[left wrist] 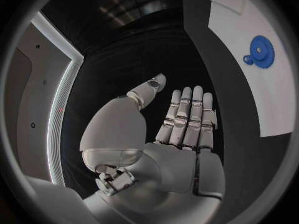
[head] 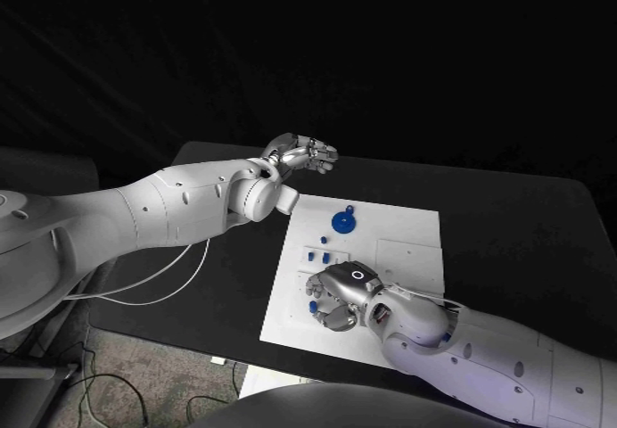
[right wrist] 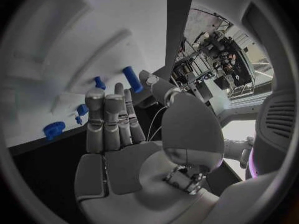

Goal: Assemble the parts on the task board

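Overhead, the board (head: 392,259) lies mid-desk (head: 527,223), its near edge close to the desk's front edge. The right hand (head: 341,296) hovers low over the board's near-left part, above small blue parts (head: 313,306); whether it touches or holds one I cannot tell from here. A blue gear (head: 343,221) sits near the board's far-left edge. The left hand (head: 301,155) hangs beyond the board's far corner, fingers loosely curled, holding nothing visible. The likely risk: the right hand, so close over the small parts, could knock one off the left edge, which lies just beside them. Open room lies over the desk beyond the board's right half.

From the left wrist, the left hand (left wrist: 168,134) shows a flat palm, fingers straight and together, empty. The gear (left wrist: 261,51) lies well apart on the board (left wrist: 274,99).

From the right wrist, the right hand (right wrist: 134,139) is partly open, fingers curled, nothing in it. Blue pegs (right wrist: 132,78) stand past its fingertips (right wrist: 94,95); a careless reach could topple them.
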Available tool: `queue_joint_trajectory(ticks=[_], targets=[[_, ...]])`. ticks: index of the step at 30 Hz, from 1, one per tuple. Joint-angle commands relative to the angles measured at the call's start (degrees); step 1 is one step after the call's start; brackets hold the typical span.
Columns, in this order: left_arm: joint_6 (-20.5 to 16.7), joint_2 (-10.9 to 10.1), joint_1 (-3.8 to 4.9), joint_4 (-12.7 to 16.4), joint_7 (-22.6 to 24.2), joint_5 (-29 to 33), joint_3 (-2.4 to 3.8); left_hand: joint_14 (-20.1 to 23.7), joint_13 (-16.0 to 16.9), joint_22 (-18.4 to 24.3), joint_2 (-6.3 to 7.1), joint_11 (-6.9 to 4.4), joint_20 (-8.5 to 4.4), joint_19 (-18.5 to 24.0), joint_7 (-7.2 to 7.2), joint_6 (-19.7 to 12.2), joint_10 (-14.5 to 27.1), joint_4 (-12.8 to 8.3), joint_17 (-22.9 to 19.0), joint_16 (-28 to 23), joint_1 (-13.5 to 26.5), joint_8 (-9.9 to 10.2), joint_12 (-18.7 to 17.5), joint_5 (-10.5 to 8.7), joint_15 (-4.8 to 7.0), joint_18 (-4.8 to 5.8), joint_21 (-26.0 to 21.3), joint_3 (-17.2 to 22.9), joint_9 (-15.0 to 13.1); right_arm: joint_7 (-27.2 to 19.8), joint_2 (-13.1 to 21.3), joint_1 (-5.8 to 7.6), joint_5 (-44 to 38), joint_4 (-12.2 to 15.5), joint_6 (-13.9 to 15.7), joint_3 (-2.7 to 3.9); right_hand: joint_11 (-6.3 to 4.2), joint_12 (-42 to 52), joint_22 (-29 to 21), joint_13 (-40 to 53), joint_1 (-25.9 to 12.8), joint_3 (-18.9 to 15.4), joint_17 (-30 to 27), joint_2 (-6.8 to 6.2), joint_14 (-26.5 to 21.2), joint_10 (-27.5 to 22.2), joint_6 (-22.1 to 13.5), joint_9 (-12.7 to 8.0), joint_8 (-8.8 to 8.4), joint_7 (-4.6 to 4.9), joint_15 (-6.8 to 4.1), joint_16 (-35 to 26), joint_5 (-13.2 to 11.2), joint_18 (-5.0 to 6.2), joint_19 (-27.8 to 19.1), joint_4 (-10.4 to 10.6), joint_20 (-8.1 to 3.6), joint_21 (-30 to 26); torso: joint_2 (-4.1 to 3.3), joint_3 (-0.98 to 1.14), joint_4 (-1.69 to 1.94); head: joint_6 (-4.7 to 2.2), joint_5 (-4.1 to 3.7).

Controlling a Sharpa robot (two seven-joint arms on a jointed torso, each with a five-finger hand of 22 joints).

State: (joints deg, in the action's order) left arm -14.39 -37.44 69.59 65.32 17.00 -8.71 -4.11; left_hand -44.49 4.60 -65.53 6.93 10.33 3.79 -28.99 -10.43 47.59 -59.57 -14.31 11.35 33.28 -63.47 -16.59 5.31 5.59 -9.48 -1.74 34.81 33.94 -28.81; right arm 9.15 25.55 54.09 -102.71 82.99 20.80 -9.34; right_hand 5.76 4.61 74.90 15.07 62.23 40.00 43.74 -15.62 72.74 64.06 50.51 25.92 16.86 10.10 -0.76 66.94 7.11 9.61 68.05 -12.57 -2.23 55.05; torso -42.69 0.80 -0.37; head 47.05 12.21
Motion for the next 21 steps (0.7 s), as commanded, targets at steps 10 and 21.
queue_joint_trajectory(ticks=[10, 21], targets=[[0.9, 0.1, -0.01, -0.5, 0.2, 0.3, 0.03, -0.2, -0.1, -0.1, 0.15, -0.02, 0.31, 0.2, 0.15, -0.4, 0.4, 0.0, 0.1, -0.4, 0.0, -0.2, 0.2, -0.29, -0.4, -0.53, -0.3, -0.3, 0.1, -4.8, 6.4, 1.65, 12.1, 6.3, 5.9, 3.03, 0.8, 0.1, 0.5, -1.5, -1.5, -3.4, -0.2, -0.96, -0.7, -1.5, -1.4, -0.4, -0.47, 0.04, 0.77, 0.0, 2.7, 5.39, -0.5, 0.2, -0.13, -0.9, 0.07, 0.08, -0.11, -1.14, -1.04], [0.9, 0.3, -1.24, -1.7, 0.5, 0.4, 0.0, -0.2, -0.1, -0.1, 0.14, -0.01, 0.32, 0.1, 0.15, -0.4, 0.4, 0.0, 0.2, -0.4, 0.1, -0.3, 0.2, -0.31, -0.41, -0.53, -0.3, -0.3, 0.1, -6.7, 18.3, 7.25, 33.8, 8.4, -5.3, 5.65, -2.65, 18.5, 1.0, 11.3, -3.3, -7.2, 0.0, 2.81, -0.7, 0.3, 0.4, 1.3, 1.43, -0.71, -2.58, 0.2, 2.3, 5.39, -0.7, 1.6, -0.63, -1.6, 0.92, 0.26, -0.62, -3.54, -3.72]])
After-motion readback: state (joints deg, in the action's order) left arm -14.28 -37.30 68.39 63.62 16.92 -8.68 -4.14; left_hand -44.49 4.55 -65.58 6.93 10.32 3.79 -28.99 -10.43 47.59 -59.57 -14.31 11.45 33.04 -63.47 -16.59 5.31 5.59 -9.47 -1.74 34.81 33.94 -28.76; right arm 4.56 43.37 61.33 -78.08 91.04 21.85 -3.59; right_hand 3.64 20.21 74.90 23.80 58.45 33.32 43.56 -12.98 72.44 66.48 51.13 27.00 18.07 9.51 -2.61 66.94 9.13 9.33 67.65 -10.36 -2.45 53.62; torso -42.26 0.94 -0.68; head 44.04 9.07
